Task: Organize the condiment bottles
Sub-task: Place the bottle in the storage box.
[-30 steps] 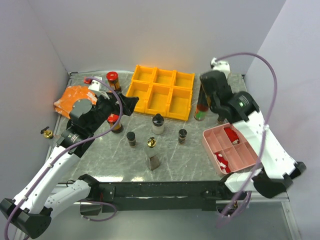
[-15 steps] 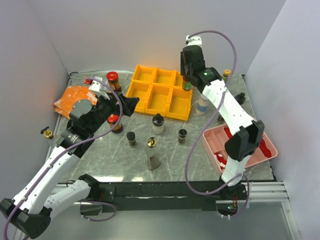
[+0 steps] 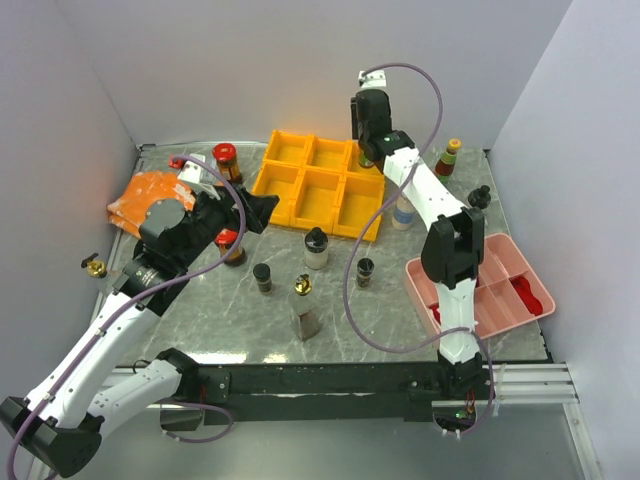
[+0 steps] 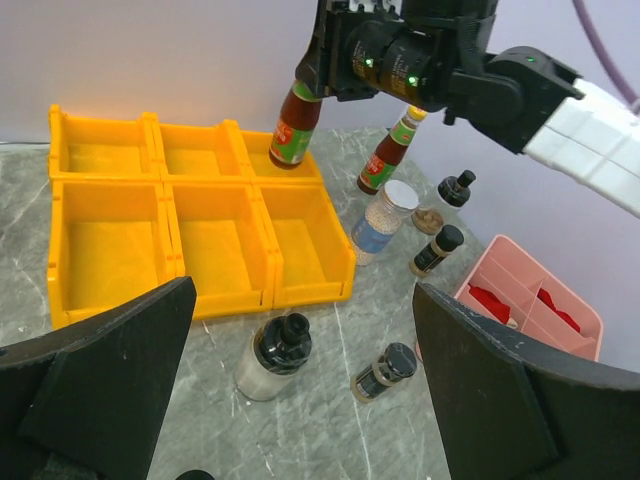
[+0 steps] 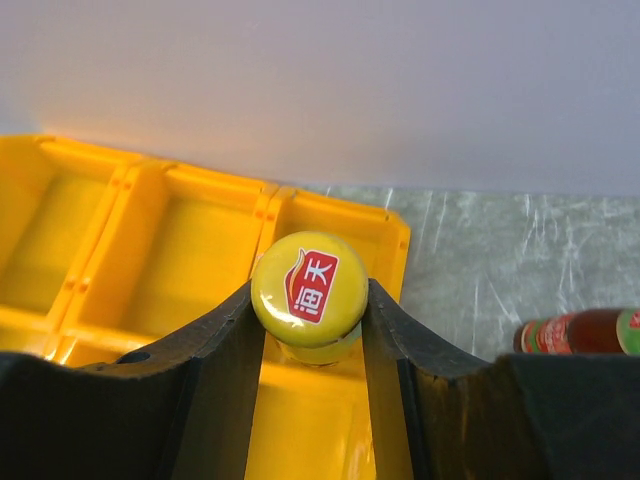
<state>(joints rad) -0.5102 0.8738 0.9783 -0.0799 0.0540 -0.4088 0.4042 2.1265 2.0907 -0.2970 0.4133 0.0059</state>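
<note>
- From above: gripping the sauce bottle (image 3: 367,161) with the right gripper (image 3: 366,150), over the back right bin of the yellow tray (image 3: 318,193).
- From the left wrist: holding nothing in the wide-open left gripper (image 4: 303,295).
- From the right wrist: pinching by the yellow cap (image 5: 308,283); lower slowly, straight, into the bin's middle, then let go.

Plain pale lavender walls (image 3: 300,60), grey marbled tabletop (image 3: 240,320), even light

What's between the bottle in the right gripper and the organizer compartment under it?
Nothing visible. The bottle held by the right gripper hangs above the back-right compartment of the yellow organizer, which looks empty.
</note>
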